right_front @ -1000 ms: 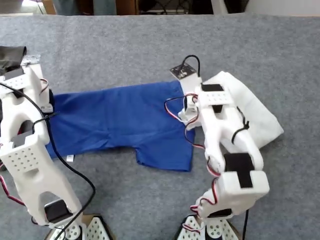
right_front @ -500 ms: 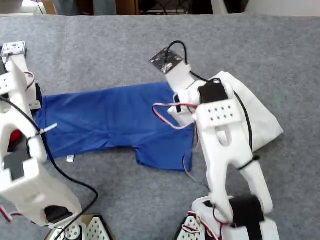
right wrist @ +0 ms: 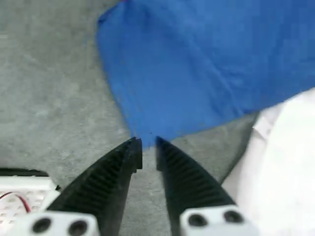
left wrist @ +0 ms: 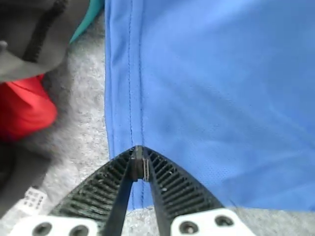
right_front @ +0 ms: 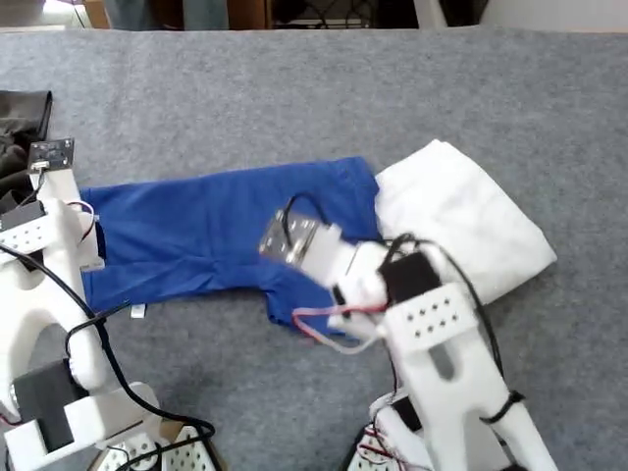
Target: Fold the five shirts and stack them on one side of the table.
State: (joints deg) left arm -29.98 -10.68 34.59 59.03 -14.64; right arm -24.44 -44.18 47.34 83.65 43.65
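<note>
Since 0.5 s ago: right arm has swung off the far right corner of the blue shirt (right_front: 216, 231) and come in over its near edge. Left arm has drawn back toward its base. Shirt itself about where it was.

Blue shirt: plain, smooth knit, double-stitched hem. It lies flat, folded in half lengthwise, across the middle of the grey tabletop (right_front: 294, 88), long axis left to right, with one sleeve jutting toward the arms.

Folded white shirt (right_front: 461, 221) touches its right end.

Left gripper (left wrist: 139, 167): clenched, tips meeting just above the hem stitching at the shirt's left edge, holding no cloth.

Right gripper (right wrist: 149, 145): released, a narrow gap between the fingers. Tips sit at the near edge of the blue cloth by the sleeve, grey tabletop under them, white shirt off to one side.

Small white label (right_front: 137, 311) lies just beside the shirt's near hem at the left; print too small to read.

Red garment (left wrist: 24, 113) and dark garment (right_front: 22, 113) are bunched beyond the shirt's left edge.
</note>
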